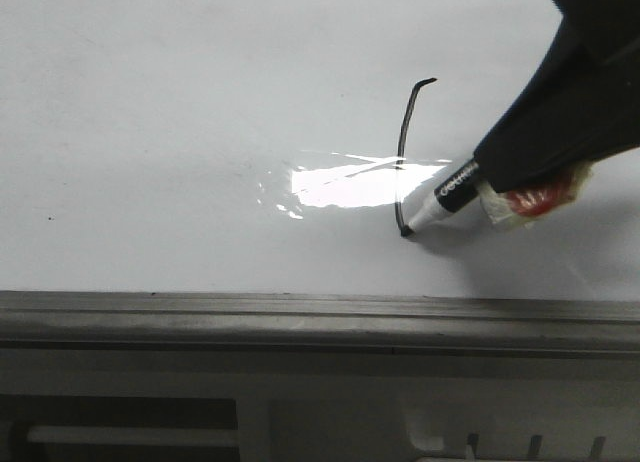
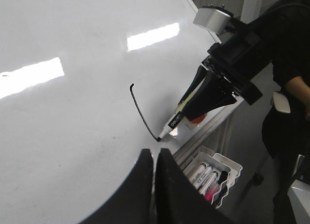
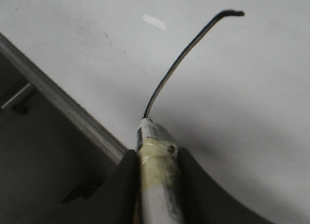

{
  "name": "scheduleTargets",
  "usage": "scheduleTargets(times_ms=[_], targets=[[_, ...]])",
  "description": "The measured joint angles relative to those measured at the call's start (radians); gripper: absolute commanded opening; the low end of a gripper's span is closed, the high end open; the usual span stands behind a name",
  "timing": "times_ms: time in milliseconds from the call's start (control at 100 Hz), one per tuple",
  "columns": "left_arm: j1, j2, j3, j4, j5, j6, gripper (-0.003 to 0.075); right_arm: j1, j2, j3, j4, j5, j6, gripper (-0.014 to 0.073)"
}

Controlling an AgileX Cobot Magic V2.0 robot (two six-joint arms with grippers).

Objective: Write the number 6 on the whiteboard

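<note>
The whiteboard (image 1: 150,132) is glossy white with a bright glare patch. On it the number 6 (image 1: 402,147) shows as a thin black curved stem with a small hooked top, also seen in the left wrist view (image 2: 141,112) and the right wrist view (image 3: 179,61). My right gripper (image 1: 505,177) is shut on a black-and-white marker (image 1: 450,190) wrapped in yellowish tape. The marker's tip touches the board at the stem's lower end. In the right wrist view the fingers (image 3: 123,185) clamp the taped marker (image 3: 155,136). My left gripper (image 2: 155,158) is held well back from the stroke, shut on nothing.
A grey metal frame rail (image 1: 320,317) runs along the board's near edge. Beyond it a white tray (image 2: 231,162) holds several markers. A person in dark clothes (image 2: 290,88) stands beside the board, close to the right arm (image 2: 227,64).
</note>
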Motion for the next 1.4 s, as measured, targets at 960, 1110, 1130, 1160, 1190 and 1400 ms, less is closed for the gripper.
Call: scheduleTargets(times_ms=[960, 1110, 1130, 1160, 1190, 1400], targets=[[0.000, 0.000, 0.000, 0.000, 0.000, 0.000, -0.0019, 0.035, 0.043, -0.088, -0.183, 0.014, 0.191, -0.0043], [0.000, 0.000, 0.000, 0.000, 0.000, 0.000, -0.0019, 0.044, 0.043, -0.095, -0.185, 0.030, 0.194, -0.0043], [0.000, 0.000, 0.000, 0.000, 0.000, 0.000, -0.0019, 0.046, 0.039, -0.099, -0.188, 0.034, 0.194, -0.0043], [0.000, 0.000, 0.000, 0.000, 0.000, 0.000, -0.0018, 0.055, 0.034, -0.105, -0.192, 0.046, 0.196, -0.0043], [0.000, 0.000, 0.000, -0.002, 0.000, 0.000, -0.0018, 0.068, 0.030, -0.111, -0.201, 0.062, 0.196, -0.0043], [0.000, 0.015, 0.000, -0.002, 0.027, 0.000, 0.0238, 0.229, -0.081, -0.166, -0.214, 0.156, 0.191, -0.0043]])
